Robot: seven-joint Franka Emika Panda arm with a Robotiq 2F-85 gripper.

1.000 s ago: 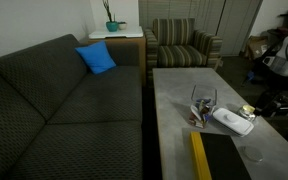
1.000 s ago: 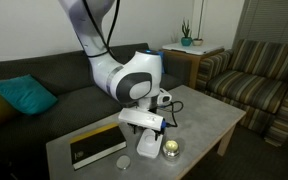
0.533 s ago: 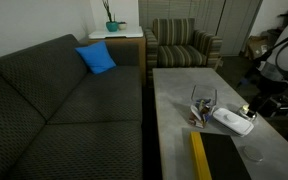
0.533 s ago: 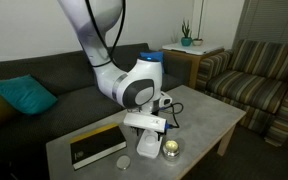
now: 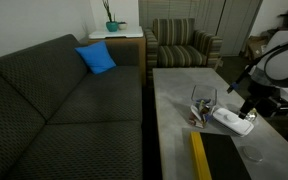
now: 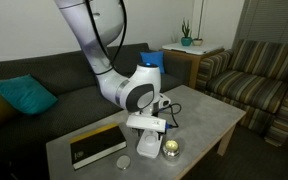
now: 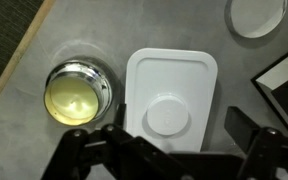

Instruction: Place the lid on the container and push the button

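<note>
The white lid (image 7: 171,85) lies flat on the grey table (image 7: 44,30), with a round button-like disc (image 7: 170,117) raised in its middle. My gripper (image 7: 180,148) hangs open just above it, one finger on each side of the lid's near end and nothing between them. In both exterior views the gripper (image 6: 147,132) sits low over the lid (image 5: 232,120). The clear container (image 5: 202,103), with dark bits at its bottom, stands upright on the table right beside the lid.
A small round yellowish tin (image 7: 77,95) sits close beside the lid. A white disc (image 7: 257,14) and a black book (image 6: 96,145) lie nearby on the table. A dark sofa (image 5: 54,100) runs along one table edge, and an armchair (image 5: 182,45) stands beyond.
The arm has swung in over the table toward the lid and come lower. The gripper stayed open; the lid, the container and the tin have not moved.
</note>
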